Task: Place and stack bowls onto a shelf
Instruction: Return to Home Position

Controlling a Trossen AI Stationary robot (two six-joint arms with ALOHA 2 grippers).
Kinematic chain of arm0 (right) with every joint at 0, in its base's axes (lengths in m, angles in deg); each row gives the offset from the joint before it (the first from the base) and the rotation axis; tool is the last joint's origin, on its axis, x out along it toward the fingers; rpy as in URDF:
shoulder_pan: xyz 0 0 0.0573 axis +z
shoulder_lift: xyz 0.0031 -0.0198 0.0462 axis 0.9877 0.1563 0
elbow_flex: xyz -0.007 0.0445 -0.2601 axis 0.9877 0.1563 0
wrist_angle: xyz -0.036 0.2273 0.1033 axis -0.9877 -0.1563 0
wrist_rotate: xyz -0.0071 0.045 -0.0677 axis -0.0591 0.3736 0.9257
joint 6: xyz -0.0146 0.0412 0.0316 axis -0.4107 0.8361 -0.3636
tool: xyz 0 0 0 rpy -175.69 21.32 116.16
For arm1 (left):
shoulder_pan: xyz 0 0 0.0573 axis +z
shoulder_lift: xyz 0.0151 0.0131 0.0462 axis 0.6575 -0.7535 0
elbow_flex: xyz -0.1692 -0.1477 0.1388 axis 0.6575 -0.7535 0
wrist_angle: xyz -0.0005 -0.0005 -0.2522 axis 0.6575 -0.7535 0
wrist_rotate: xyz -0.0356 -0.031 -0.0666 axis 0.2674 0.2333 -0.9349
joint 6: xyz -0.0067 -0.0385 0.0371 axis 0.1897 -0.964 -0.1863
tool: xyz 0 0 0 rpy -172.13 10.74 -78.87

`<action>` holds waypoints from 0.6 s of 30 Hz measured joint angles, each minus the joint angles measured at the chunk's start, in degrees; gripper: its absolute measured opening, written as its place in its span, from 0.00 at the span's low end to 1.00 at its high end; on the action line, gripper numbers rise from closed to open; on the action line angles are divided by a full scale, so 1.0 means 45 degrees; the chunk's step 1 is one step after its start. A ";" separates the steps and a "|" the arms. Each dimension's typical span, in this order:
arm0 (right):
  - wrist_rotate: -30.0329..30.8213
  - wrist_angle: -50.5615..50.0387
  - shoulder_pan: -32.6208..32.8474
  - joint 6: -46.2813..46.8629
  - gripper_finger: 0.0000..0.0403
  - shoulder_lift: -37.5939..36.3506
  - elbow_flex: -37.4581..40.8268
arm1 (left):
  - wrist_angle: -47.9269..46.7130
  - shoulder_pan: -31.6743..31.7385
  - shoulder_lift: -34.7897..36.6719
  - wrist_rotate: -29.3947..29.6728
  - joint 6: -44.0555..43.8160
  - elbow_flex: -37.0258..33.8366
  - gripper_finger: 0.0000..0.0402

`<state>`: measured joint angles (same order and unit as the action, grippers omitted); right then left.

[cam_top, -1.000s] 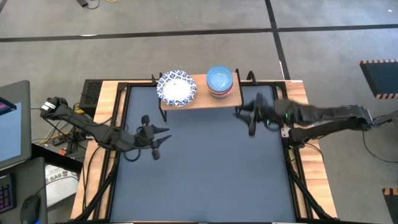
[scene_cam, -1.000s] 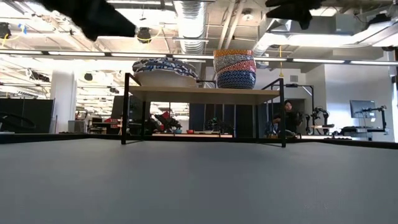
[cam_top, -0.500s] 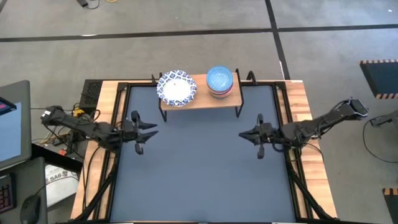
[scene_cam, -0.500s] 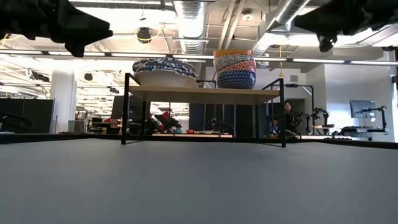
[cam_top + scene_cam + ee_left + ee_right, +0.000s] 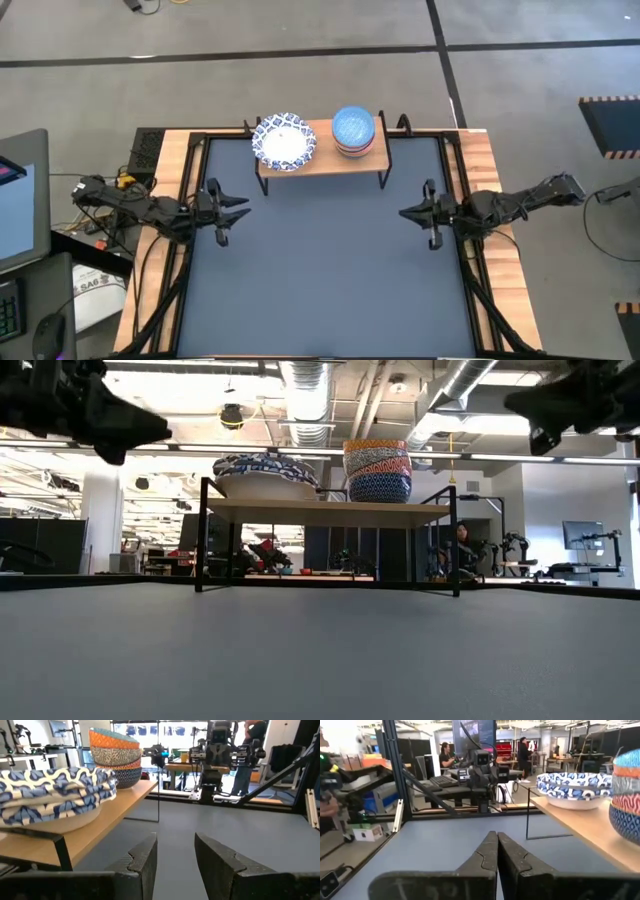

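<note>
We are seeing ceiling lights (image 5: 560,457) glaring in the low view, backlighting the shelf (image 5: 330,512) and turning the arms (image 5: 80,415) into dark silhouettes; overhead, soft even light is spreading across the bench (image 5: 320,270).

A: What do the arms look like from above?
B: The left arm (image 5: 140,205) and the right arm (image 5: 510,203) are both thin, jointed and nearly black.
A: And up close?
B: The left gripper (image 5: 175,845) has two blocky dark-grey fingers (image 5: 145,865), each with a notched step on its inner edge. The right gripper (image 5: 497,845) has the same matte, wedge-shaped pair.
</note>
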<state>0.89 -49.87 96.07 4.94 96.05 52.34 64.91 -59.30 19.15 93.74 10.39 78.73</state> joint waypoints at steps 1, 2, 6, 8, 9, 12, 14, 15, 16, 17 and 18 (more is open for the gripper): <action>-0.0093 -0.0063 -0.0084 0.0052 0.05 -0.0273 0.0154 | 0.0257 0.0000 0.0000 0.0068 0.0006 -0.0211 0.29; -0.0126 -0.0217 -0.0153 0.0102 0.05 -0.0515 0.0229 | 0.0612 0.0000 0.0000 0.0109 0.0012 -0.0445 0.29; -0.0153 -0.0997 -0.0218 0.0365 0.05 -0.1442 0.0520 | 0.1578 0.0000 0.0000 0.0284 0.0009 -0.1193 0.29; -0.0153 -0.1201 -0.0216 0.0467 0.05 -0.1893 0.0721 | 0.1750 -0.0005 0.0006 0.0286 -0.0060 -0.1304 0.29; -0.0153 -0.1192 -0.0216 0.0579 0.05 -0.2111 0.0851 | 0.1643 -0.0005 0.0055 0.0291 -0.0149 -0.1304 0.29; -0.0138 -0.1693 -0.0216 0.0961 0.05 -0.2672 0.1216 | 0.1332 -0.0005 0.0083 0.0336 -0.0334 -0.1304 0.29; -0.0125 -0.1852 -0.0216 0.1155 0.05 -0.2962 0.1409 | 0.1033 -0.0005 0.0078 0.0510 -0.0446 -0.1309 0.29; -0.0121 -0.1836 -0.0216 0.1225 0.05 -0.3118 0.1531 | 0.0732 -0.0005 0.0083 0.0627 -0.0632 -0.1309 0.29; -0.0116 -0.1835 -0.0216 0.1268 0.05 -0.3263 0.1646 | 0.0434 -0.0005 0.0080 0.0743 -0.0854 -0.1309 0.29; -0.0109 -0.1847 -0.0216 0.1273 0.05 -0.3387 0.1760 | 0.0141 -0.0005 0.0073 0.0780 -0.1102 -0.1309 0.29; -0.0109 -0.1749 -0.0216 0.1275 0.05 -0.3493 0.1847 | -0.0154 -0.0005 0.0078 0.0796 -0.1360 -0.1310 0.29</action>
<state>0.40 -57.74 95.09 10.68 80.33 60.65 64.22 -59.32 19.50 97.32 4.27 72.83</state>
